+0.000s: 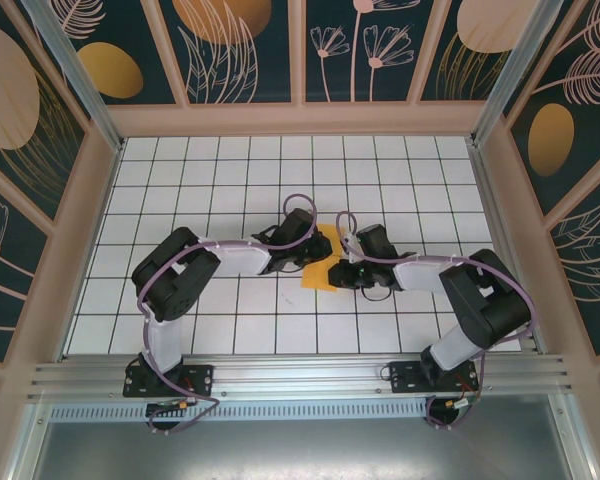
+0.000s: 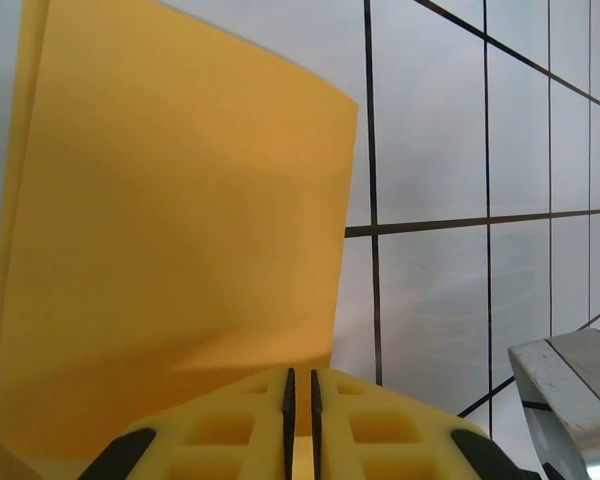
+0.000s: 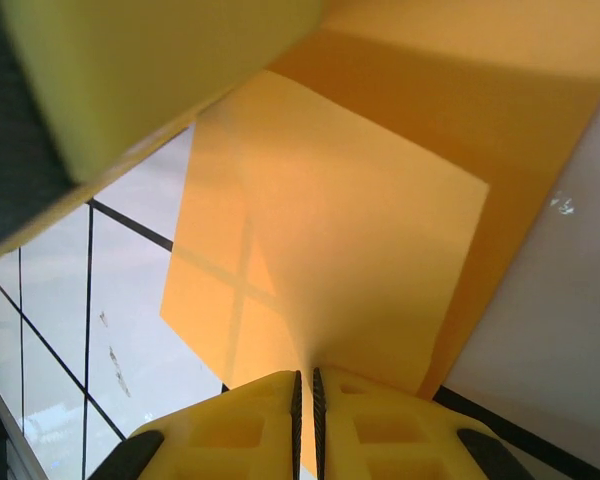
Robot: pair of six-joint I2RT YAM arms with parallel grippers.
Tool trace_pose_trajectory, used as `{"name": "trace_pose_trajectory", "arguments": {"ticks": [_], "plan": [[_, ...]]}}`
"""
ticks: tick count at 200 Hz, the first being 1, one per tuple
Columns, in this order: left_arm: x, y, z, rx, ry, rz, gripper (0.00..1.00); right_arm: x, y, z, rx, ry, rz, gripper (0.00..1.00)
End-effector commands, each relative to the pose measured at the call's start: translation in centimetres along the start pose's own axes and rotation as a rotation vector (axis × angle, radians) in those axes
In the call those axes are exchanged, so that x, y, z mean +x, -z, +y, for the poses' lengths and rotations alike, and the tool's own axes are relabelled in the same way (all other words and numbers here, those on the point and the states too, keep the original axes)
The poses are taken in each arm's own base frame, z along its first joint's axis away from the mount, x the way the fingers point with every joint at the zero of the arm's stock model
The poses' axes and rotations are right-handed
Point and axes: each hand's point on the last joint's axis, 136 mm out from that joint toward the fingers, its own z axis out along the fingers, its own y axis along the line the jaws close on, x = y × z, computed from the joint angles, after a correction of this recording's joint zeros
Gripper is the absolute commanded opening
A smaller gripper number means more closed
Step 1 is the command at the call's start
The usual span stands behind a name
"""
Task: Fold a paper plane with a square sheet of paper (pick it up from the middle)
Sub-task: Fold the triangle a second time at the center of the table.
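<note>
Right in the middle of the white tiled table (image 1: 230, 180), the two black arms meet nose to nose. Between them is the sheet of paper (image 1: 325, 266), plain and orange-yellow.

Up close at the left wrist, the left gripper (image 2: 300, 405) has its two yellow fingers (image 2: 220, 430) squeezed almost together, with just a thin slit between them. The paper stands up right in front of them like a little wall, bent in a soft curve. Its bottom edge goes down into the fingers, so this gripper is pinching it. White tiles with dark lines show beside the paper.

At the right wrist, the right gripper (image 3: 305, 405) has its yellow fingers pressed nearly together too. The paper runs down into the slit, so this gripper is also pinching the paper. One part of the paper is folded over and lies lighter on top of the darker part. A blurry yellow block (image 3: 150, 70) sits at the top left, too close to tell what it is.
</note>
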Motion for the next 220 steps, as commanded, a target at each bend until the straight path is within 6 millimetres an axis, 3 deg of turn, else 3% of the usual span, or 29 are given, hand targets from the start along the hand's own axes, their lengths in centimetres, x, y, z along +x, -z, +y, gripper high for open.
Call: {"name": "trace_pose_trajectory", "arguments": {"ticks": [1,39,46,73,128,158,195,220], "plan": [[-1.0,2.2,-1.5,0.027,-0.027,-0.038,0.17,-0.7,-0.1,-0.4,0.010,0.004,-0.018,0.16],[0.6,2.7,-1.0,0.064,0.008,0.004,0.14,-0.6,-0.3,-0.5,0.013,-0.004,-0.013,0.16],[1.5,2.4,-0.1,0.060,0.022,0.027,0.13,-0.5,-0.3,-0.5,0.010,-0.003,-0.013,0.16],[2.5,1.5,0.2,0.086,0.036,0.072,0.12,-0.6,-0.3,-0.5,0.008,-0.004,-0.014,0.16],[2.9,-0.1,2.8,0.002,0.055,0.067,0.12,-1.0,0.0,-0.1,0.005,0.004,-0.022,0.16],[3.4,-0.7,4.1,-0.036,0.062,0.073,0.11,-1.6,0.6,1.4,-0.039,0.028,-0.031,0.17],[3.6,-0.9,4.7,-0.055,0.059,0.079,0.11,-2.1,1.2,3.4,-0.080,0.074,-0.025,0.17],[3.6,-0.8,4.8,-0.066,0.052,0.081,0.11,-1.8,0.9,3.3,-0.080,0.074,-0.004,0.16]]}}
